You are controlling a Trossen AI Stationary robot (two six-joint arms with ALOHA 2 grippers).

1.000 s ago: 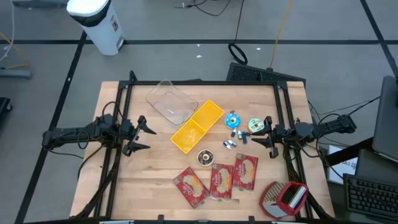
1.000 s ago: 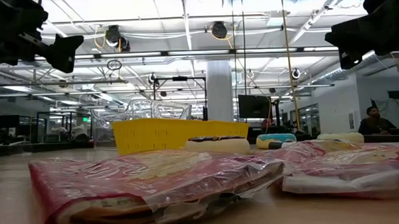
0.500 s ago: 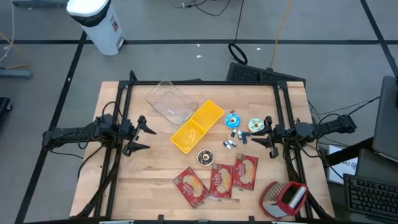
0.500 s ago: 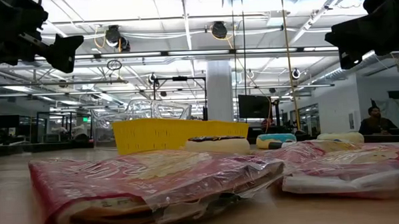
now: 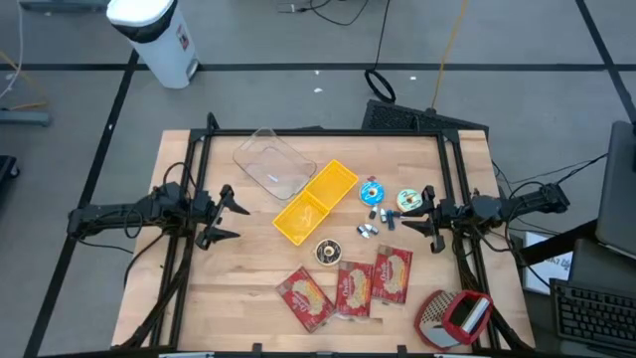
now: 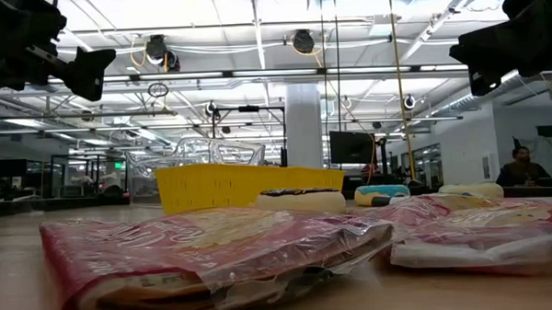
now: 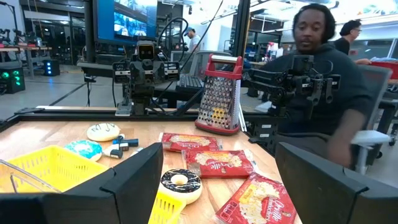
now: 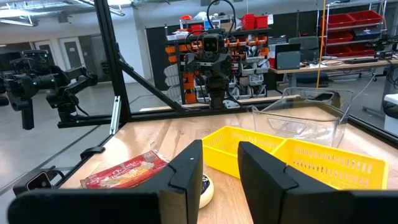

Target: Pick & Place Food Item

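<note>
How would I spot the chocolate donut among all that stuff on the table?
Start at the yellow basket in the middle of the wooden table. Just off its near corner, toward the three red packets, lies the donut. It is the only round item with dark icing; the other round treats sit farther right, in blue and white.

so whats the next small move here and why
Probably the left gripper should swing out toward the chocolate donut: both arms hang at the table's sides holding nothing, its jaws stand wide, and the donut lies just beside the yellow basket.
</note>
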